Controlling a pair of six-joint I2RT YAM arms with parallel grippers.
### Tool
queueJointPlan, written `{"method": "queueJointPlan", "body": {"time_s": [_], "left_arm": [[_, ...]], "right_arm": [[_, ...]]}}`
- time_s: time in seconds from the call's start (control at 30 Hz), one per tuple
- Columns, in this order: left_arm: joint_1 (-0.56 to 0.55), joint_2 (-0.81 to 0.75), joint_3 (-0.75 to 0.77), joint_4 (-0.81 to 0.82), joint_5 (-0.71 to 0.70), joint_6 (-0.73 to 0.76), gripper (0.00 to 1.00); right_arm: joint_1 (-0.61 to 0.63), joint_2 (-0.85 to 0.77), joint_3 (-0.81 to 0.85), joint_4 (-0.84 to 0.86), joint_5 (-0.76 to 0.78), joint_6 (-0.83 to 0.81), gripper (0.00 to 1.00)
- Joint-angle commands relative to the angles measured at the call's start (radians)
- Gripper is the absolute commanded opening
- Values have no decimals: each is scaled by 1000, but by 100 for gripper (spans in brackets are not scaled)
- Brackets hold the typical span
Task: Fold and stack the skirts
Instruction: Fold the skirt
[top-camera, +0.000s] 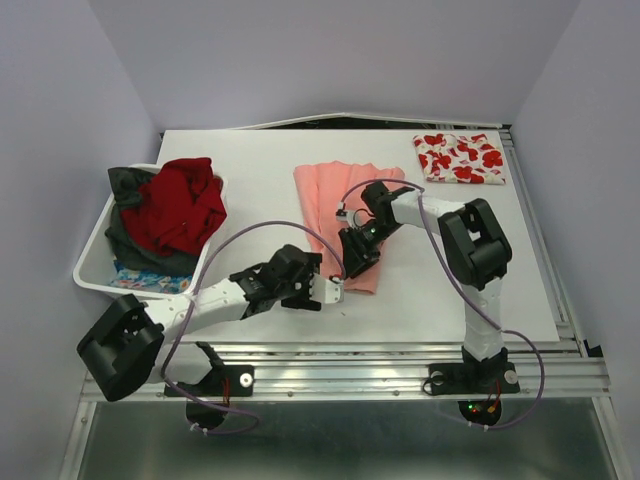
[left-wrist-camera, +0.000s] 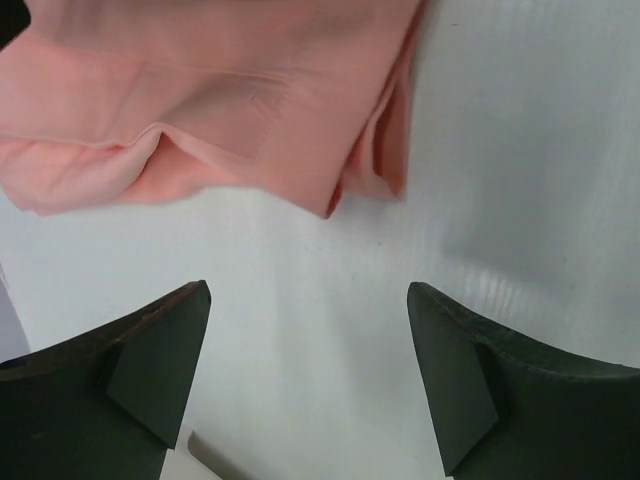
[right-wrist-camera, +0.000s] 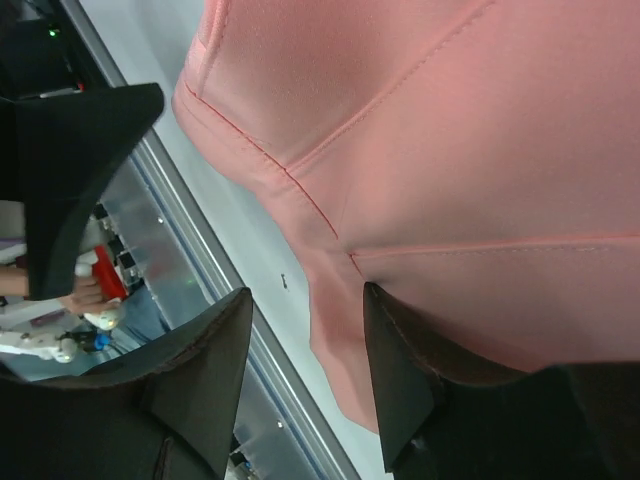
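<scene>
Salmon-pink cloth fills the middle of the white table (top-camera: 260, 170): the pink skirt (top-camera: 335, 205) lies flat as a long, narrow shape running from the table's centre toward its near edge, smooth and matte, with straight stitched seams and soft layered folds along its near hem. The right gripper (right-wrist-camera: 305, 290) sits low over that near end. Its dark, wedge-shaped fingers (right-wrist-camera: 200, 380) are partly apart, one against the fabric and the other over bare table, and the skirt's edge hangs in the gap without being clamped. The left gripper (left-wrist-camera: 308, 292) hovers just off the skirt's near corner with its jaws spread wide, nothing but the pale table surface between them and the rumpled pink hem a little beyond the tips. In the far right corner rests the white skirt with red flower print (top-camera: 460, 158), folded into a neat flat rectangle, well apart from the pink one. At the left a white plastic basket (top-camera: 130, 288) holds a crumpled red garment (top-camera: 180, 205) heaped on a dark grey-green garment (top-camera: 128, 188), with a blue patterned cloth (top-camera: 150, 278) showing beneath.
</scene>
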Motion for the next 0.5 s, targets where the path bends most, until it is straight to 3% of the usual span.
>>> {"method": "queueJointPlan", "body": {"time_s": [0.0,0.27,0.47], "left_arm": [[-63,22,-49,213,-93,132,92],[-120,167,-134,373,-99,247,93],[-149,271,-71,442,-64,239,93]], "right_arm": [[-6,69,-33,10,104,-37,54],[-6,107,-36,9,130,-34,53],[-6,141,-19,-1,122,-33,52]]}}
